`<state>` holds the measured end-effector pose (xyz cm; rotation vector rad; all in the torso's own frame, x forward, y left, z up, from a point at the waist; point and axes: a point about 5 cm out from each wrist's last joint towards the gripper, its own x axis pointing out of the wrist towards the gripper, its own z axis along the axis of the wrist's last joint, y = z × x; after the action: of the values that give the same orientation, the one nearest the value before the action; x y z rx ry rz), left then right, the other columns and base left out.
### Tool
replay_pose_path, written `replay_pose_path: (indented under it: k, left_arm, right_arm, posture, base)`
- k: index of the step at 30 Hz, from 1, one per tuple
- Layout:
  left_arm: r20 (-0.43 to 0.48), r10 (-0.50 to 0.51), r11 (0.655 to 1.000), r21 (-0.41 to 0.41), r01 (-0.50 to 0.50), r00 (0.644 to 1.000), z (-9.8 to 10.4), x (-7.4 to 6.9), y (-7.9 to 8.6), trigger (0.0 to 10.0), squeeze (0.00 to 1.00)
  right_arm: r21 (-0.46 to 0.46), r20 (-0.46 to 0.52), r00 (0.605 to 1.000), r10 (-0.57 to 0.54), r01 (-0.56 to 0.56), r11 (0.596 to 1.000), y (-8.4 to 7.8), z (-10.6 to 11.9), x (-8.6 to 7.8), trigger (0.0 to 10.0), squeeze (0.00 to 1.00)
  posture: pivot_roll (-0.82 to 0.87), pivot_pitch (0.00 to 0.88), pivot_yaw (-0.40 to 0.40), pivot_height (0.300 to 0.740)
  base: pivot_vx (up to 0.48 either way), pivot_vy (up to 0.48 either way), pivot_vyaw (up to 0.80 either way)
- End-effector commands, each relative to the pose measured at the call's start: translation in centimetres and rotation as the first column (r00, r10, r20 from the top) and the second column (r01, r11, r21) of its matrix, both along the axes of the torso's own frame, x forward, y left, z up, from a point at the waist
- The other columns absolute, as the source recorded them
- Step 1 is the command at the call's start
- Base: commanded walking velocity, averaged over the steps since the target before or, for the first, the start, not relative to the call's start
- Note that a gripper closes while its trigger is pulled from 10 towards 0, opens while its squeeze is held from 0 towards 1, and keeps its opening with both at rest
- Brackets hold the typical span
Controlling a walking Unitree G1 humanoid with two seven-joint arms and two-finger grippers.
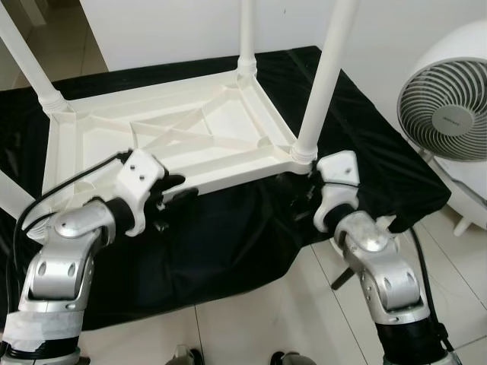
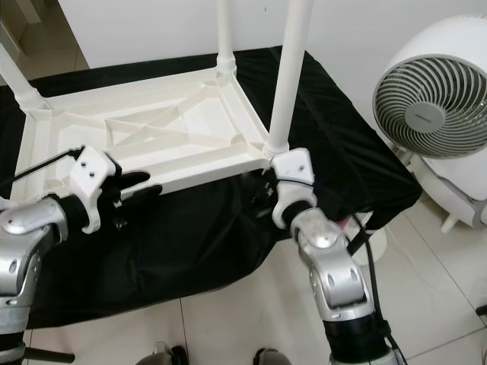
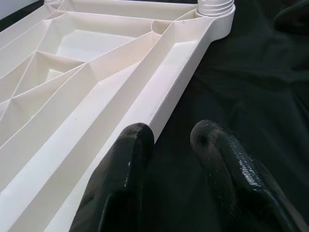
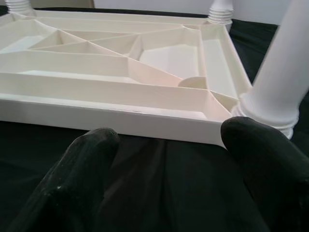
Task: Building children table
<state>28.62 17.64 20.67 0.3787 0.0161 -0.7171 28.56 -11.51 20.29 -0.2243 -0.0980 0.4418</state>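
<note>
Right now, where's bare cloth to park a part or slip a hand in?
Free: black cloth between the left gripper and right gripper, and the strip right of the table top toward the fan. Crowded: the near-right leg, where the right gripper sits.

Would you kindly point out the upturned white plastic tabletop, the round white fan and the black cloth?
Upturned white plastic tabletop (image 1: 190, 129), left eye view, ribbed underside.
Round white fan (image 1: 445, 110), left eye view, grille.
Black cloth (image 1: 228, 236), left eye view, front drape.
</note>
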Motion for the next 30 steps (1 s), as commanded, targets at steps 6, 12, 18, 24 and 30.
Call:
replay_pose_path:
  k: [6, 12, 18, 24, 30]
  left_arm:
    - [0.081, 0.487, 0.873, -0.011, -0.488, 0.870, -1.2, 0.0, 3.3, 10.0, 0.00]
    - [0.085, 0.572, 0.809, 0.108, -0.578, 0.816, -2.1, -1.0, 6.5, 10.0, 0.00]
    - [0.116, 0.593, 0.800, 0.025, -0.599, 0.797, -0.6, 0.1, 6.2, 10.0, 0.00]
    - [0.158, 0.577, 0.808, 0.035, -0.589, 0.801, 0.2, 0.8, 5.5, 10.0, 0.00]
    - [0.088, 0.594, 0.790, 0.122, -0.600, 0.800, -0.6, 0.0, 7.8, 10.0, 0.00]
  right_arm:
    - [-0.031, 0.033, 0.989, 0.142, -0.140, 0.990, 3.1, 0.0, -0.4, 10.0, 0.00]
    - [-0.041, 0.045, 0.984, 0.171, -0.169, 0.985, 3.8, 0.2, -0.4, 10.0, 0.00]
    - [-0.103, 0.013, 0.972, 0.233, -0.230, 0.968, 6.2, -0.4, 0.5, 10.0, 0.00]
    - [-0.114, -0.020, 0.964, 0.264, -0.265, 0.958, 8.6, -0.4, 1.6, 10.0, 0.00]
    - [-0.118, 0.008, 0.958, 0.285, -0.282, 0.952, 9.5, 0.3, 1.7, 10.0, 0.00]
  posture:
    - [-0.07, 0.097, 0.050, 0.740]
    - [-0.05, 0.108, 0.052, 0.740]
    - [-0.05, 0.117, 0.055, 0.740]
    - [-0.05, 0.123, 0.056, 0.740]
    - [-0.04, 0.129, 0.055, 0.740]
  base:
    - [0.000, 0.000, 0.00]
    - [0.000, 0.000, 0.00]
    - [0.000, 0.000, 0.00]
    - [0.000, 0.000, 0.00]
    - [0.000, 0.000, 0.00]
